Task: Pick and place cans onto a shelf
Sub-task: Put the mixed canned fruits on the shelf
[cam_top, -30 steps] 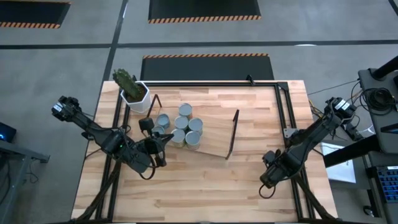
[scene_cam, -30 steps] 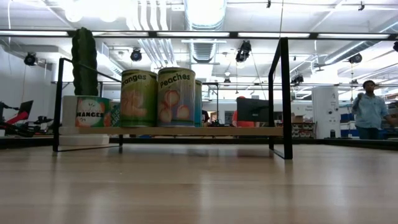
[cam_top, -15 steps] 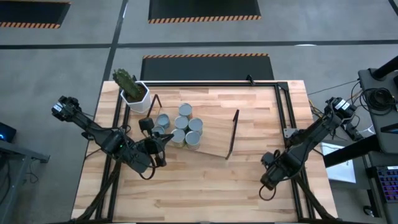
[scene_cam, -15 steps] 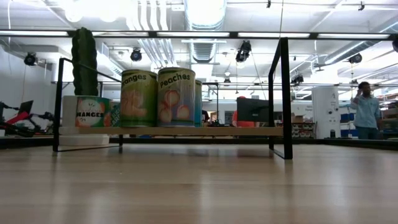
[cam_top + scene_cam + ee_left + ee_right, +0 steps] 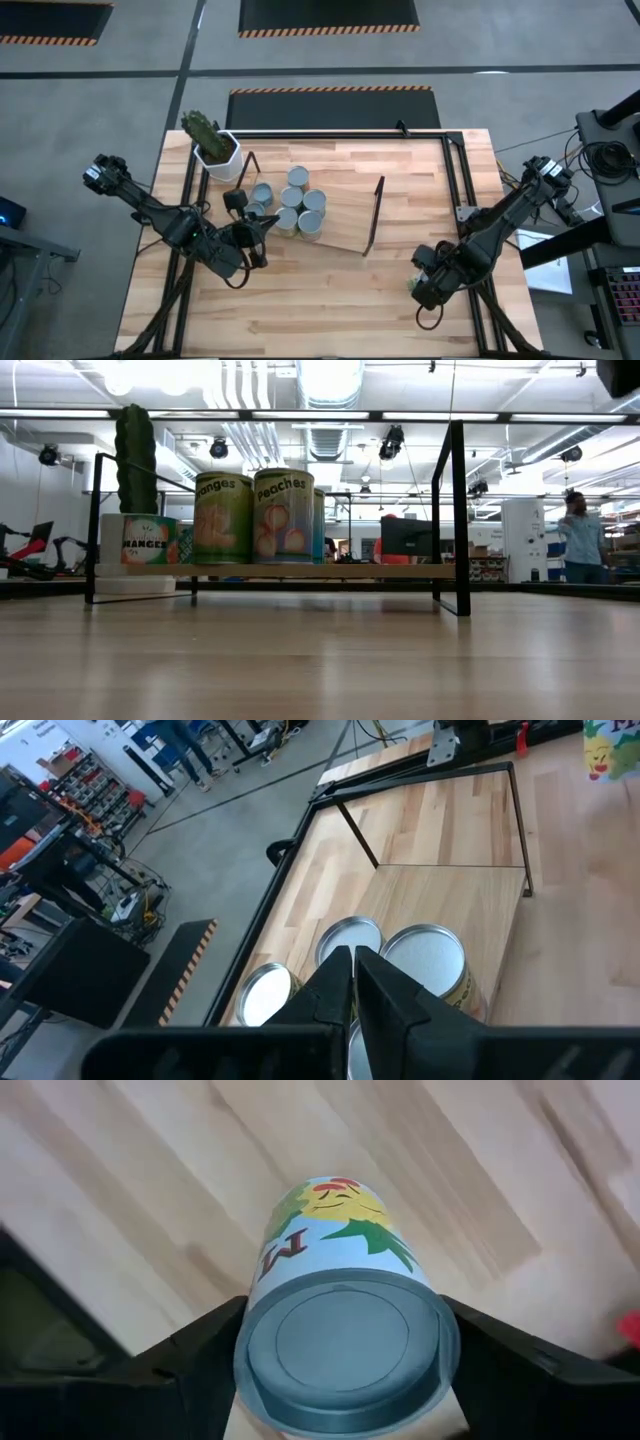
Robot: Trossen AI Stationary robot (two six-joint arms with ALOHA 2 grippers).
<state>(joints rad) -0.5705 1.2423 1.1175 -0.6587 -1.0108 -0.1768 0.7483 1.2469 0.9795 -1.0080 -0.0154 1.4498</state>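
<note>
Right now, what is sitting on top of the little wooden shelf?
The shelf holds seven cans clustered at its left end, labels reading Oranges and Peaches. Front cans hide those behind in the low view.

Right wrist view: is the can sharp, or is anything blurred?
Right wrist view: the can between the right claw fingers is sharp, while the wooden tabletop behind it looks soft. Low view: the near tabletop is blurred; the shelved cans read clearly.

Grey floor (image 5: 120,90) with hazard-striped mats (image 5: 330,14); bright ceiling lights (image 5: 330,375) beyond
</note>
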